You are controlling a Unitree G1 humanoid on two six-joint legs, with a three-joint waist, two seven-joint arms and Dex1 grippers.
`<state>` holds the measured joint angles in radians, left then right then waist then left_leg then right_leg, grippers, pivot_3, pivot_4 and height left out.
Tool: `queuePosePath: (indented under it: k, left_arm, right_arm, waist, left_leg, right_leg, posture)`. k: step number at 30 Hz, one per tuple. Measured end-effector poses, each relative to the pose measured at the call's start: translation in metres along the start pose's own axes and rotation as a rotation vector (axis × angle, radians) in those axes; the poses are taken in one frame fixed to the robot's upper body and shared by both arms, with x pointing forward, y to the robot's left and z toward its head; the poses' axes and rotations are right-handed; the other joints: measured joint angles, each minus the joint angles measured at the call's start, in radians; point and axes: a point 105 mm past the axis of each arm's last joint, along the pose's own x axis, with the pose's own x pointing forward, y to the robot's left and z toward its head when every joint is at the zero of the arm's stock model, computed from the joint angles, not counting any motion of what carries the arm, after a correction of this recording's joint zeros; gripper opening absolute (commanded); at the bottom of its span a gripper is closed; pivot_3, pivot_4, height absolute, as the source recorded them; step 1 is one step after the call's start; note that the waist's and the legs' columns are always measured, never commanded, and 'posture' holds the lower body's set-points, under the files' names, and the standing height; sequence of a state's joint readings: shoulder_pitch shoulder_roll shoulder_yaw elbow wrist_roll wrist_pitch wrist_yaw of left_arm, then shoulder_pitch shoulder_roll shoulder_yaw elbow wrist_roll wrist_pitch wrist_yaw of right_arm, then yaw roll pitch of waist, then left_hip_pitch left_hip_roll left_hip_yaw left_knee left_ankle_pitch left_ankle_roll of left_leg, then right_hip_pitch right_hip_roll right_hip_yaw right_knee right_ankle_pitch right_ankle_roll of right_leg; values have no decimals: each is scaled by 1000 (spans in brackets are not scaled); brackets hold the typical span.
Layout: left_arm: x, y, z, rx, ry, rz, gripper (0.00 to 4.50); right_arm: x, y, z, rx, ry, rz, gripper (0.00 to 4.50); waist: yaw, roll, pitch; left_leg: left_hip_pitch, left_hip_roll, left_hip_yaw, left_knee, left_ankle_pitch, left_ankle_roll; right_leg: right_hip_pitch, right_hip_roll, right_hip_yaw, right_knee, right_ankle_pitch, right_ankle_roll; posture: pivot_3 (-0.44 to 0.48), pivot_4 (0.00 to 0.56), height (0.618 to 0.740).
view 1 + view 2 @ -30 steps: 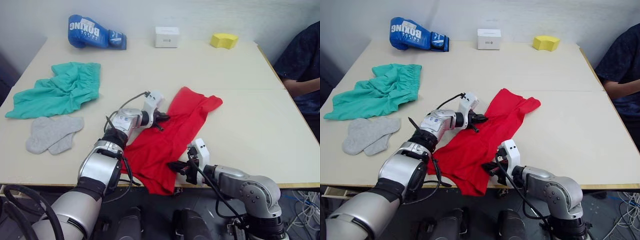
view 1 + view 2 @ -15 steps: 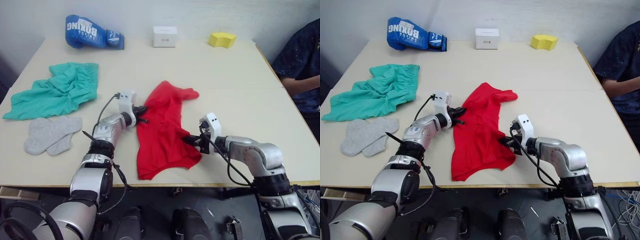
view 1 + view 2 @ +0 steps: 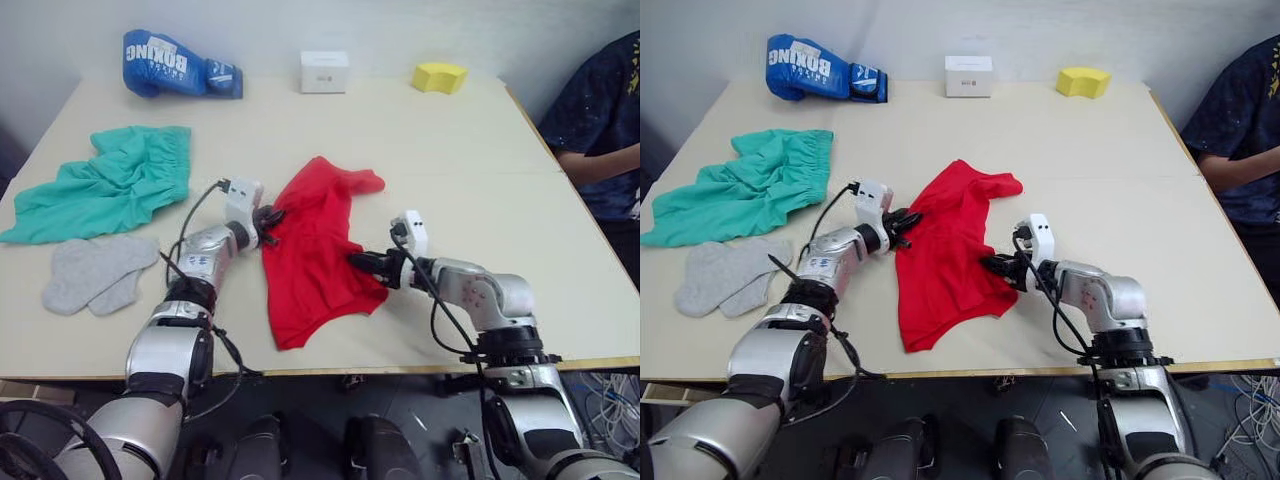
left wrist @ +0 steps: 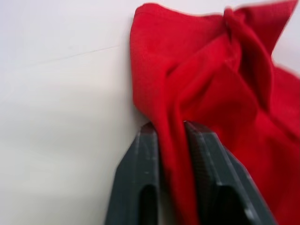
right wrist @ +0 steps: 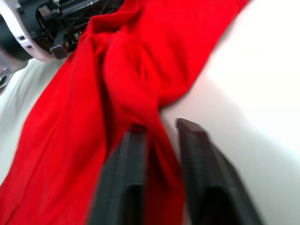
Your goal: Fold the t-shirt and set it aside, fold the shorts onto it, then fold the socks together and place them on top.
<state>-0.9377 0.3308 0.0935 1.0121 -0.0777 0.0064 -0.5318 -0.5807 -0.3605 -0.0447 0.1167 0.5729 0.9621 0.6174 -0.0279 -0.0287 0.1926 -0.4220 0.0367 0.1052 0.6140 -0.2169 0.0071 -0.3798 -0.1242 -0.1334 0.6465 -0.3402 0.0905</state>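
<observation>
Two loosening pinches on the t-shirt (image 3: 320, 245), bunched mid-table (image 3: 500, 150): left gripper (image 3: 268, 218) opening on its left edge, right gripper (image 3: 358, 262) releasing a thin fold on its right. Likely to slip free under uneven pulling.

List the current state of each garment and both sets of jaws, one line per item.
t-shirt: bunched lengthwise on the table, being released at both sides, not yet folded.
shorts: crumpled, unfolded, lying apart from the shirt.
socks: flat, overlapping, untouched beside the shorts.
left gripper: jaws opening on the shirt's edge.
right gripper: jaws opening around a fold of the shirt's other edge.
</observation>
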Motion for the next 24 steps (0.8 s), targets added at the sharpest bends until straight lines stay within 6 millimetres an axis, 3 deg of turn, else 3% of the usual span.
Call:
queuePosePath:
  k: [2, 5, 7, 10, 14, 18, 24]
  left_arm:
    - [-14, 9, -4, 46, -3, 9, 2659]
    - [-44, 21, -13, 132, 12, -12, 3613]
    - [-64, 22, -16, 234, 37, -72, 4258]
    - [-87, 9, -16, 495, 82, -229, 4456]
    - [-115, -7, -17, 827, 106, -421, 4456]
    - [-123, -26, -17, 1029, 54, -569, 4456]
    - [-118, -56, -22, 1129, -84, -675, 4456]
  right_arm:
    - [-17, -4, -2, -48, 12, 0, 2821]
    - [-52, -16, 0, -220, 33, -20, 3878]
    - [-64, -18, 6, -382, 3, -8, 4500]
    - [-68, -25, 17, -718, -41, -29, 4500]
    - [-77, -49, 8, -1214, 75, -9, 4500]
    - [-73, -42, 4, -1494, 65, 134, 4500]
    - [-51, -22, -6, -1673, -15, 314, 4500]
  waist:
    - [0, 0, 0]
    - [0, 0, 0]
    - [-2, 0, 0]
    - [-1, 0, 0]
    - [2, 3, 1]
    - [-1, 4, 2]
    - [-3, 4, 2]
  left_leg:
    - [0, -1, 1, 0, -1, 1]
    - [0, -3, 3, 0, -3, 4]
    - [0, -4, 5, 0, -3, 4]
    - [2, -3, 6, 0, -3, 4]
    - [3, -4, 7, 0, -3, 5]
    - [5, -4, 9, 0, -3, 5]
    - [14, -4, 15, 0, -3, 6]
  right_leg:
    - [0, -1, 1, -1, 0, 0]
    - [0, -4, 2, -2, 0, 1]
    - [0, -4, 3, -4, 1, 2]
    - [0, -5, 3, -7, 2, 4]
    - [0, -8, 3, -7, 3, 6]
    - [2, -8, 5, -7, 3, 6]
    - [7, -8, 10, -5, 3, 6]
  posture:
    - [0, 150, 740]
    - [0, 150, 740]
    - [0, 150, 740]
    - [0, 150, 740]
    - [0, 150, 740]
    - [0, 150, 740]
    - [0, 150, 740]
